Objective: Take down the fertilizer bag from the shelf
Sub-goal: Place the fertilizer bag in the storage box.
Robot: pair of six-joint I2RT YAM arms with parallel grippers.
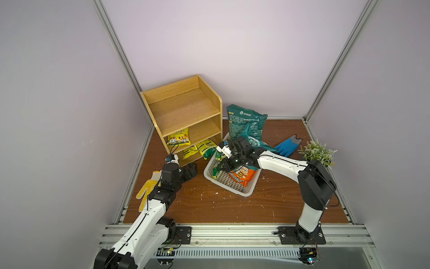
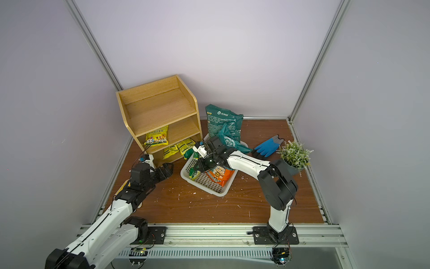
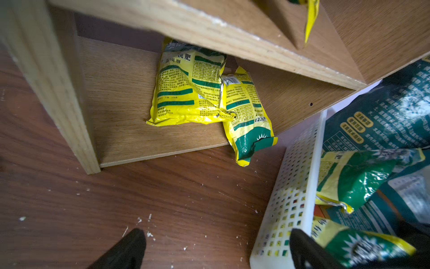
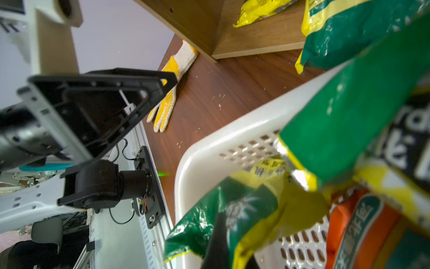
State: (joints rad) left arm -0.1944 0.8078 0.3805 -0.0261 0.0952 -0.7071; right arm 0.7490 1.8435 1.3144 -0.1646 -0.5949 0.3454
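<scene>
Three yellow bags (image 1: pixel 202 148) sit on the shelf (image 1: pixel 181 109), left of centre in both top views: one propped on the middle tier, two slumped on the bottom tier, one of them poking past the front edge. A fourth fertilizer bag (image 1: pixel 216 172), crinkled and glossy in green and yellow, dangles from the right gripper (image 1: pixel 223 165), whose jaws are pressed together on its thin edge over the white basket (image 1: pixel 232 188) at mid-frame, probably so it can drop in. The left gripper (image 1: pixel 194 170) hovers spread wide just beside the bottom tier, likely lined up for the next bag.
</scene>
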